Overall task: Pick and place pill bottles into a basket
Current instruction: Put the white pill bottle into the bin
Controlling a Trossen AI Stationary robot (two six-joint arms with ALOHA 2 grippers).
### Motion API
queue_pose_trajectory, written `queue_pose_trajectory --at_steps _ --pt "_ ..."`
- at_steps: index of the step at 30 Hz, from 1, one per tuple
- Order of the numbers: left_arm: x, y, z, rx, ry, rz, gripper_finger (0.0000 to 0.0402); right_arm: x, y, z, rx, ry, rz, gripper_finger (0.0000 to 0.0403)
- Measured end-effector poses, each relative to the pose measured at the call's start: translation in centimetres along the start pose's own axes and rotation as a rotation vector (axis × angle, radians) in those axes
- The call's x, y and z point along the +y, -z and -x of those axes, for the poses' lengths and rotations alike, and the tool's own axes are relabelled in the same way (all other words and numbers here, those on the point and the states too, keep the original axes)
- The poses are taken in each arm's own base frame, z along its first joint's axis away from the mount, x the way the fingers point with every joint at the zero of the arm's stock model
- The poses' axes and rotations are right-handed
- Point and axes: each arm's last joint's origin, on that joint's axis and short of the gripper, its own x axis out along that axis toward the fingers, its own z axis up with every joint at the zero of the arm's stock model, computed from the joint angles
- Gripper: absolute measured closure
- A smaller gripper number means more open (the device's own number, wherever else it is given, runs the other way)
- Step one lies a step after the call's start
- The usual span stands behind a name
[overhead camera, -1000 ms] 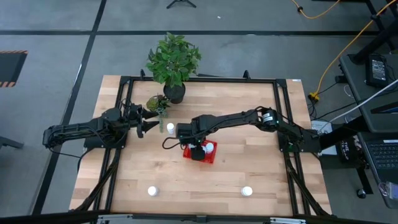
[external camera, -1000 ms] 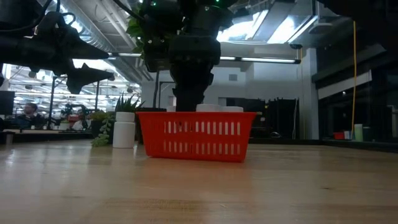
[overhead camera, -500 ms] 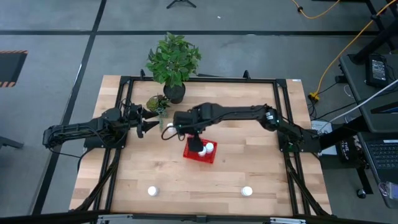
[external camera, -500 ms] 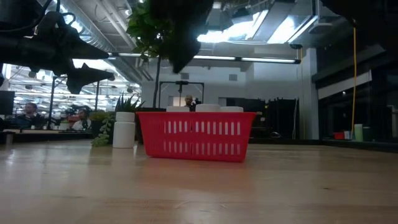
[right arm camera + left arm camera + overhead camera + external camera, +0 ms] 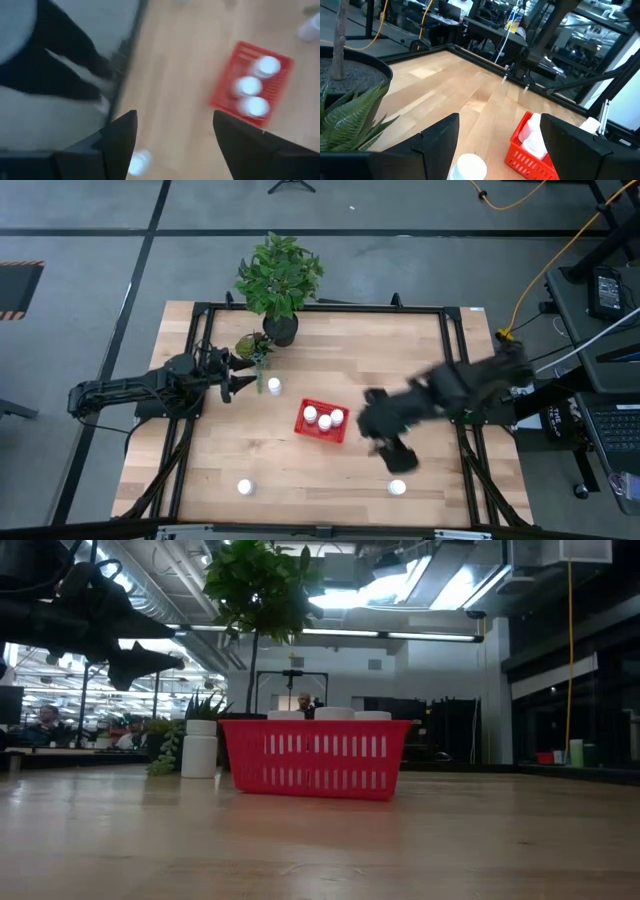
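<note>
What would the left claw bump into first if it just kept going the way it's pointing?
Most likely the lone pill bottle standing right ahead of the left gripper, between its open fingers in the wrist view. The red basket sits farther on and a little to the side. Depth is hard to judge, so this is a guess.

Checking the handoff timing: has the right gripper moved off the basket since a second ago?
Yes. The right gripper has swung away from the basket, empty, toward the near-right bottle.

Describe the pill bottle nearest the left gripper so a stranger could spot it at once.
Start at the big leafy plant at the table's far edge. Just nearer stands the red basket; between plant and basket, right before the open left gripper, stands one white pill bottle. It alone stands outside the basket beside the plants.
</note>
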Motion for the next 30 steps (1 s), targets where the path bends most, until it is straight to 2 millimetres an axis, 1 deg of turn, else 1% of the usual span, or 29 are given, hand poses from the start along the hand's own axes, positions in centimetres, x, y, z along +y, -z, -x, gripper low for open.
queue_pose_trajectory --at_steps 2,5,8,10,11,14,17,20,24,27,30 --pt "0.0 0.1 0.0 0.007 -0.004 -0.001 0.0130 1.8 1.8 -0.3 -0.044 0.024 -0.062 0.0141" --pt "0.1 0.2 -0.1 0.022 -0.010 -0.002 0.0130 3.7 5.7 -2.1 0.017 0.094 -0.199 0.0141" --pt "0.1 0.3 -0.3 0.040 -0.018 -0.001 0.0130 4.6 9.9 -5.1 0.135 0.163 -0.385 0.0141" --pt "0.2 0.4 -0.3 0.053 -0.024 0.003 0.0130 4.8 11.9 -7.0 0.178 0.196 -0.503 0.0141" --pt "0.2 0.5 -0.4 0.059 -0.027 0.014 0.0130 4.9 12.5 -7.7 0.184 0.191 -0.549 0.0141" --pt "0.3 0.7 -0.5 0.080 -0.039 0.058 0.0130 5.5 13.4 -9.4 0.149 0.126 -0.634 0.0136" --pt "0.4 0.9 -0.7 0.106 -0.056 0.114 0.0130 5.6 13.7 -10.1 0.131 0.107 -0.738 0.0118" --pt "0.5 1.1 -0.8 0.130 -0.075 0.171 0.0130 5.4 13.8 -10.2 0.128 0.125 -0.813 0.0090" --pt "0.7 1.5 -1.1 0.169 -0.096 0.164 0.0130 5.1 14.2 -10.2 0.154 0.177 -0.881 0.0060" --pt "0.8 1.8 -1.2 0.198 -0.113 0.165 0.0130 5.0 14.4 -10.8 0.173 0.214 -0.907 0.0053" --pt "0.9 2.0 -1.3 0.221 -0.141 0.194 0.0130 5.2 14.5 -12.0 0.182 0.238 -0.941 0.0053"
